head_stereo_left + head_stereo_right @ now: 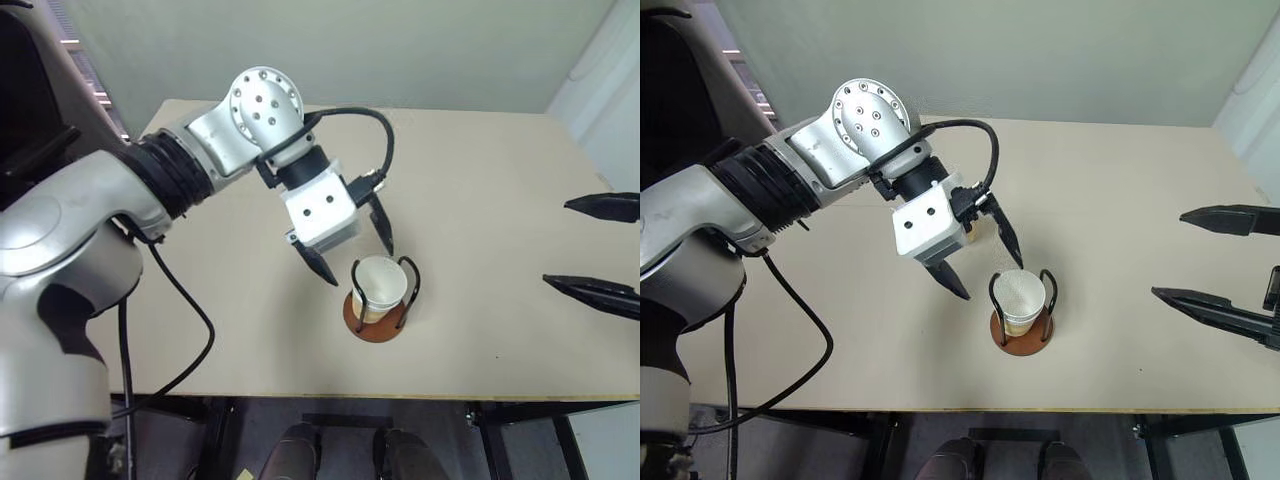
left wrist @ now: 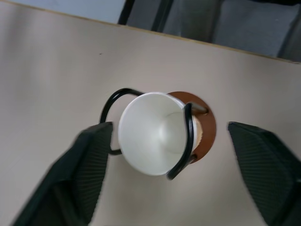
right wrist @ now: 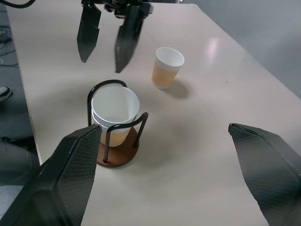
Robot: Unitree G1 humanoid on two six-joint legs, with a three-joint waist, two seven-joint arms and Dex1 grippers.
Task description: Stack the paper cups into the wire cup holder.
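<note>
- Paper cups [image 3: 114,110] — two nested mouth-up in the wire cup holder [image 3: 117,147] near the table [image 1: 480,170] front edge, leaning slightly.
- Third cup [image 3: 167,67] stands upright, apart.
- Left gripper [image 1: 352,250] above the stack, jaws spread, empty.
- Right gripper [image 1: 600,245] well aside, jaws spread.

Your left gripper [image 1: 352,247] pointed steeply down with its jaws spread wide and nothing between them. Your right gripper [image 1: 598,248] reached in from the right, jaws wide apart, empty.
</note>
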